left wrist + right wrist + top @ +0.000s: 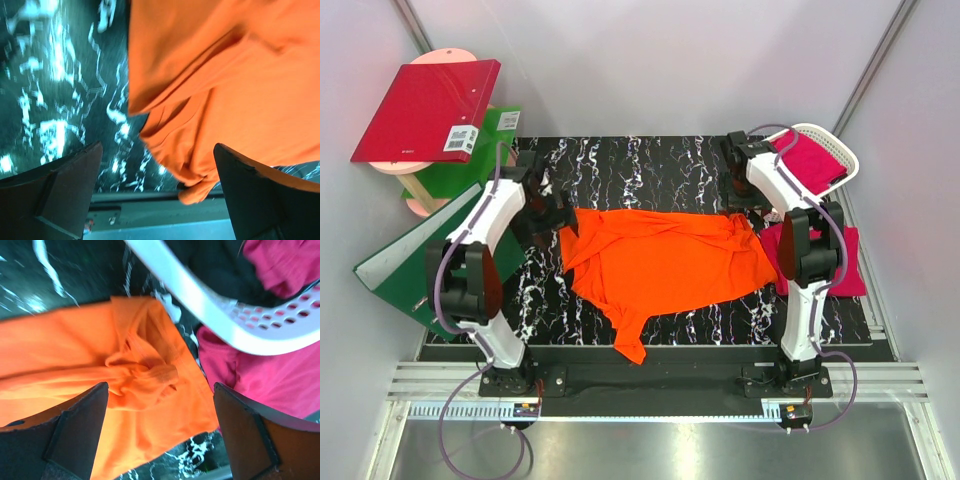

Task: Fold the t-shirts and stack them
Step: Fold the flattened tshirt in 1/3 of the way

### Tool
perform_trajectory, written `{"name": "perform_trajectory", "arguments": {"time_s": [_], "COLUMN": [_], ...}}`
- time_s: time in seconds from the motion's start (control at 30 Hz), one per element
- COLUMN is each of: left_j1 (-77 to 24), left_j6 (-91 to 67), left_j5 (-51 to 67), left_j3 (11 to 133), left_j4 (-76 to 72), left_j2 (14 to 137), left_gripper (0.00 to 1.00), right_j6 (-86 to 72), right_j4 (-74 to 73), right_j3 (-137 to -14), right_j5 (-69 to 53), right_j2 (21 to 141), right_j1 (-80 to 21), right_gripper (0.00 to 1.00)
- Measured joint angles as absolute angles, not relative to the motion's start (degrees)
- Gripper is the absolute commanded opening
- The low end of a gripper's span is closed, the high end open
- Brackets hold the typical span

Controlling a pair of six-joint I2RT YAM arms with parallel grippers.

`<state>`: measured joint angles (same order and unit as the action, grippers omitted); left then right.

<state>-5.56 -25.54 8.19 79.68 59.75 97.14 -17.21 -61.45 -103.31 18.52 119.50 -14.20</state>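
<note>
Your left fingers (55,195) stood spread wide with nothing clamped between them. The orange t-shirt (225,75) lay below them, its rumpled edge showing in the gap and running toward the right-hand finger, while bare black marbled counter (50,75) showed by the left-hand one.

Your right fingers (65,435) were likewise wide apart and empty. A bunched knot of the same shirt sat on the counter in the gap between them.

From above, the shirt lay unfolded and wrinkled across the middle of the counter, one sleeve reaching the near edge. Your left arm was at its far left corner and your right arm at its far right corner.

Just right of the shirt a magenta t-shirt (280,385) lay flat on the counter. Beyond it was a white lattice basket (200,300) holding a second magenta t-shirt (280,260). Off the counter's left side were a red ring binder (425,110) and a green ring binder (405,265).
</note>
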Motion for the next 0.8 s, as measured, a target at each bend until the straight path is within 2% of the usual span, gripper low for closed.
{"name": "perform_trajectory", "arguments": {"time_s": [0.33, 0.43, 0.47, 0.53, 0.6, 0.67, 0.7, 0.77, 0.8], "left_j1": [-5.5, -5.5, -5.5, -5.5, -5.5, -5.6, -5.6, -5.5, -5.5], "left_j6": [-25.8, -26.2, -26.2, -26.5, -26.6, -26.6, -26.6, -26.5, -26.6], "left_j5": [8.3, 8.4, 8.4, 8.8, 9.1, 9.4, 9.6, 9.8, 9.9], "left_j3": [90.5, 92.1, 92.4, 93.5, 94.9, 96.1, 96.5, 97.0, 97.1], "left_j4": [56.4, 56.3, 56.3, 56.5, 56.8, 56.8, 56.9, 56.9, 56.9], "left_j2": [112.7, 116.2, 116.9, 118.0, 118.8, 119.2, 119.2, 119.2, 119.3], "left_gripper": [0.97, 0.88, 0.82, 0.76, 0.75, 0.73, 0.64, 0.52, 0.41], "right_j6": [-17.2, -17.2, -17.2, -17.3, -17.3, -17.3, -17.4, -17.4, -17.4], "right_j4": [-58.3, -58.5, -58.8, -59.9, -60.4, -61.2, -61.6, -63.2, -63.7], "right_j3": [-108.3, -109.4, -109.9, -111.4, -112.4, -113.4, -114.0, -116.2, -117.4], "right_j5": [18.3, 18.3, 18.2, 17.8, 17.9, 18.6, 18.9, 19.6, 19.9], "right_j2": [125.0, 127.5, 128.3, 129.7, 130.7, 131.5, 132.0, 133.6, 134.5], "right_j1": [-14.2, -14.2, -14.2, -14.2, -14.3, -14.3, -14.3, -14.3, -14.3], "right_gripper": [0.88, 0.88, 0.88, 0.84, 0.78, 0.77, 0.75, 0.74, 0.74]}}
